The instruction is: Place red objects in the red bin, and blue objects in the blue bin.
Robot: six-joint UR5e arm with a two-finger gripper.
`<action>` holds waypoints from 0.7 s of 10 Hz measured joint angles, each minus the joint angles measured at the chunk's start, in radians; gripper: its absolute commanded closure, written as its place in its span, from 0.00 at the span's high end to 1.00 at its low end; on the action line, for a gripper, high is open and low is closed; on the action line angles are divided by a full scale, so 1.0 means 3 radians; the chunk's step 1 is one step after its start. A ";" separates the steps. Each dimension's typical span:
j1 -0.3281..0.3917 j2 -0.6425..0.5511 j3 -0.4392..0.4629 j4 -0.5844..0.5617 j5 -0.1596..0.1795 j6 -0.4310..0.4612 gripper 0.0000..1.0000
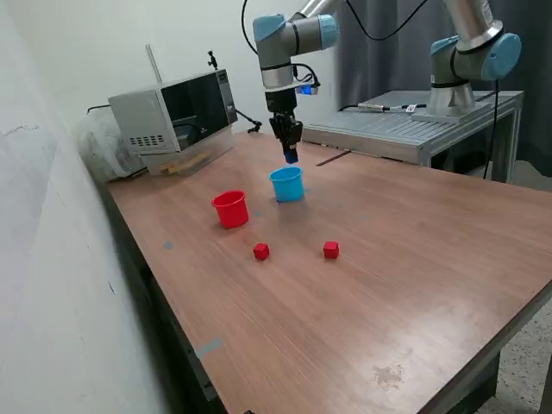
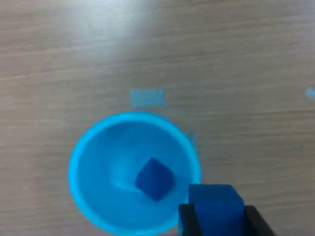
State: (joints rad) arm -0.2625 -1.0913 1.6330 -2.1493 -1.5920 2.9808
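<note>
My gripper (image 1: 291, 155) hangs just above the light blue bin (image 1: 287, 184) and is shut on a dark blue cube (image 1: 291, 158). In the wrist view the held blue cube (image 2: 215, 202) sits between the black fingers (image 2: 186, 220) over the bin's rim (image 2: 83, 147). A second dark blue cube (image 2: 154, 179) lies inside the blue bin. The red bin (image 1: 230, 209) stands to the exterior view's left of the blue one. Two small red cubes (image 1: 261, 251) (image 1: 331, 250) lie on the table in front of the bins.
A microwave (image 1: 173, 110) stands at the back of the wooden table (image 1: 362, 285). A grey metal bench (image 1: 414, 125) with a second arm's base (image 1: 470, 60) is behind the table. A wall runs along the exterior view's left.
</note>
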 measured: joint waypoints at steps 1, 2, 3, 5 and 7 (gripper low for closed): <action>-0.0016 0.0007 -0.0053 0.0025 -0.0003 -0.0006 0.00; -0.0024 0.0020 -0.0097 0.0056 -0.0006 -0.0009 0.00; -0.0039 0.0040 -0.0129 0.0081 -0.0012 -0.0010 0.00; -0.0115 0.0085 -0.0165 0.0103 -0.0031 -0.0011 0.00; -0.0195 0.0141 -0.0179 0.0108 -0.0048 -0.0011 0.00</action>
State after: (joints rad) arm -0.3209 -1.0488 1.5794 -2.1169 -1.6065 2.9775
